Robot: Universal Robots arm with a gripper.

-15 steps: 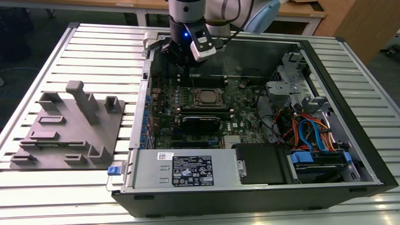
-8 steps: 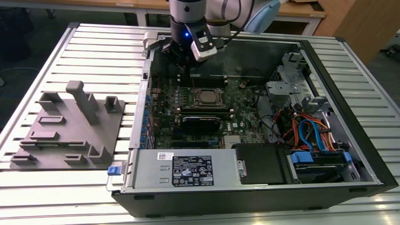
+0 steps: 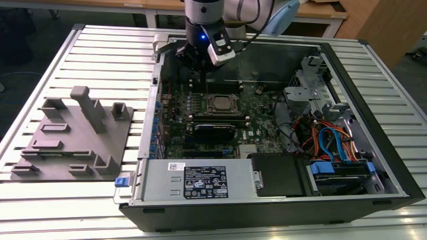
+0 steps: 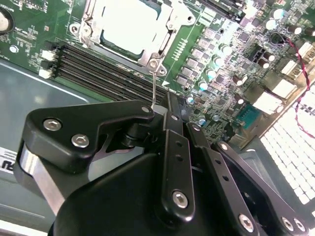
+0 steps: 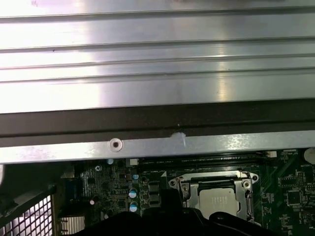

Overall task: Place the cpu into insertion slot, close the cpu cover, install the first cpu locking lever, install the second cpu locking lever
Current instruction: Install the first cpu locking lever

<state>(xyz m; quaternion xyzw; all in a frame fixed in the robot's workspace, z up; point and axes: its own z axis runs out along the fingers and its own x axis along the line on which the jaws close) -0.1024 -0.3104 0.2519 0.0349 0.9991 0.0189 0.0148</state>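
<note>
Entry: cpu (image 4: 129, 24) seated in insertion slot (image 3: 206, 104) mid-motherboard (image 4: 216, 49), cpu cover (image 4: 165, 37) closed over it; thin locking lever (image 4: 154, 86) at the cover's corner is beside the gripper (image 4: 156, 112), lever latching judged unfinished

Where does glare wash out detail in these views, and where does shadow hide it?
Second wrist view: glare bleaches the cpu top near white. First wrist view: the ribbed metal table shines in bright bands. Exterior view: even light, but the computer case is shadowed inside near its back wall.
</note>
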